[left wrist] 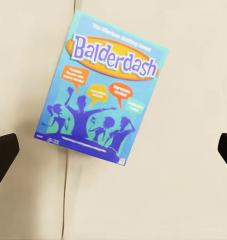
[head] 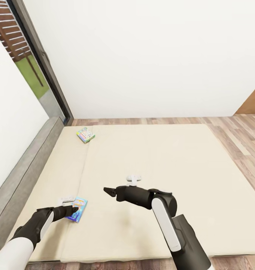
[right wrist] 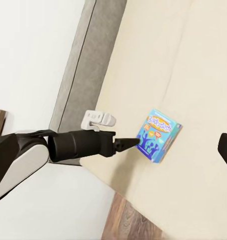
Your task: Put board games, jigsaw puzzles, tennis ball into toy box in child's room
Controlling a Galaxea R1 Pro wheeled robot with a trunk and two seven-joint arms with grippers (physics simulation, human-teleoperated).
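2 board games lay flat on the bed point(head: 149, 157) in our head view: the blue one point(head: 78, 208) under our left gripper point(head: 72, 209), the other point(head: 85, 134) far off. Our left wrist view showed the blue box point(left wrist: 101, 90) centred between wide-open fingers point(left wrist: 2, 152), seemingly lined up for grasping. Our right gripper point(head: 109, 191) hovered empty; we could not tell its state.

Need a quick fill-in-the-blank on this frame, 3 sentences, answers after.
1. The blue box under the left gripper is printed with the name ____.
2. Both board games, the blue one and the green-white one, lie on the beige ____.
3. The left gripper's fingers are spread wide, so the gripper is ____.

Answers: Balderdash; bed; open
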